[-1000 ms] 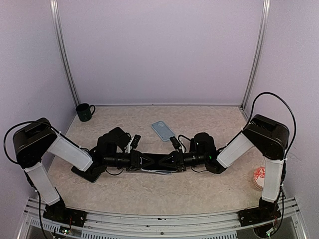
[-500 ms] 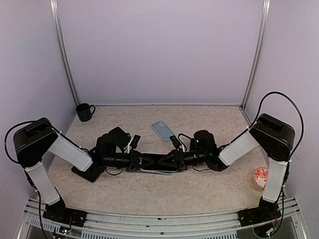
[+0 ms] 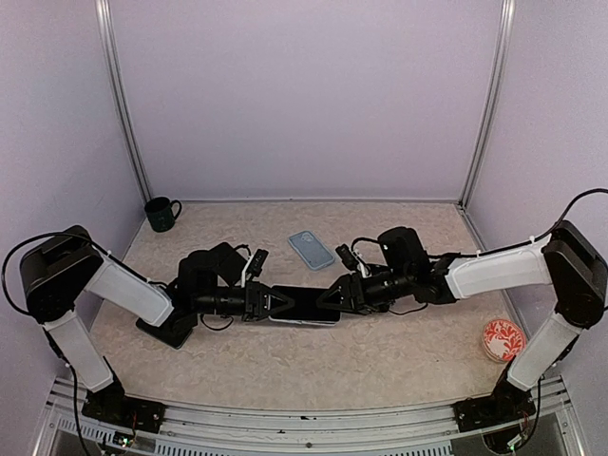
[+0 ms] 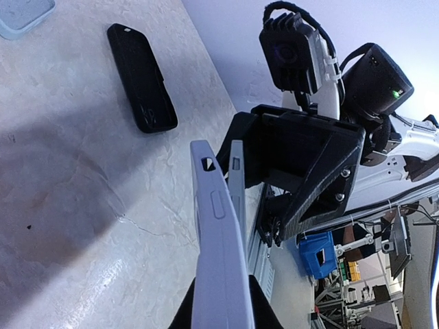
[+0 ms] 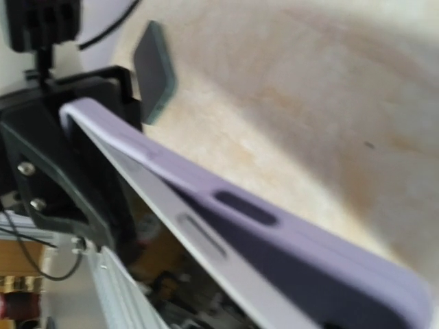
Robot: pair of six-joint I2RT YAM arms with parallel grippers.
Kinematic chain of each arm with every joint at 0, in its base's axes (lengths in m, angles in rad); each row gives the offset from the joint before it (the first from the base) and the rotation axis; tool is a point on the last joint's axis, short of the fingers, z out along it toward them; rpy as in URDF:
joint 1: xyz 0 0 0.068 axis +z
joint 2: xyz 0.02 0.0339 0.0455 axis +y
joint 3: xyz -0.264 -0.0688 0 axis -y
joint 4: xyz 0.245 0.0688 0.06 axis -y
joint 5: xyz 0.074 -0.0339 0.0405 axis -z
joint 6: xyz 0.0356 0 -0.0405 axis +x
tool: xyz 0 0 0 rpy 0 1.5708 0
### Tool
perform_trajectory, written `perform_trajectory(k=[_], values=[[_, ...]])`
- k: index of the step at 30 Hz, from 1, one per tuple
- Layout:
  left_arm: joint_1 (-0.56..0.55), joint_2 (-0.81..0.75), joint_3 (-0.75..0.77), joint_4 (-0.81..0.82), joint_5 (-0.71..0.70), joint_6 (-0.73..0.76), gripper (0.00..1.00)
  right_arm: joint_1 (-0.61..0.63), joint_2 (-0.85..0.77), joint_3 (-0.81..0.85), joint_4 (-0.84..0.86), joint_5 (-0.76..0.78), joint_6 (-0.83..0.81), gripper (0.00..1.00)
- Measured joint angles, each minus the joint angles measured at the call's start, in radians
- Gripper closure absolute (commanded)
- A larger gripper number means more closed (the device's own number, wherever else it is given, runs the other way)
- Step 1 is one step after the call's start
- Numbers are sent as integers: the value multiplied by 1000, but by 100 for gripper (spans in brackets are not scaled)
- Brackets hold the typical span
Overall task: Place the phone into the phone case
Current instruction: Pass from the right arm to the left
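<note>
we see the lilac soft-plastic phone case [image 4: 218, 260] held above the beige marbled table [image 3: 380, 366], between the two arms near the table's middle. the left gripper [image 3: 273, 304] is closed tight on the case's near end, a dark finger pressing on each face. a thin silver-edged phone [image 4: 236, 179] lies against the case, edge beside edge. the right gripper [image 3: 328, 298] sits at the far end of the pair, its black fingers alongside it; we cannot tell whether those jaws grip or stand clear. a light blue phone case [image 3: 311, 250] lies flat on the table just behind, apart from both grippers
</note>
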Motion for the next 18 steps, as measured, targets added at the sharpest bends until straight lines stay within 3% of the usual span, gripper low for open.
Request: perform_trajectory(k=[9,18], values=[[7,-3,-4,-32,-6,10,100,-27,-118,-2,-174,49,-90,38],[14,-46,-32,-75,4,29,100,-58,-211,-79,-126,-25,-124,37]])
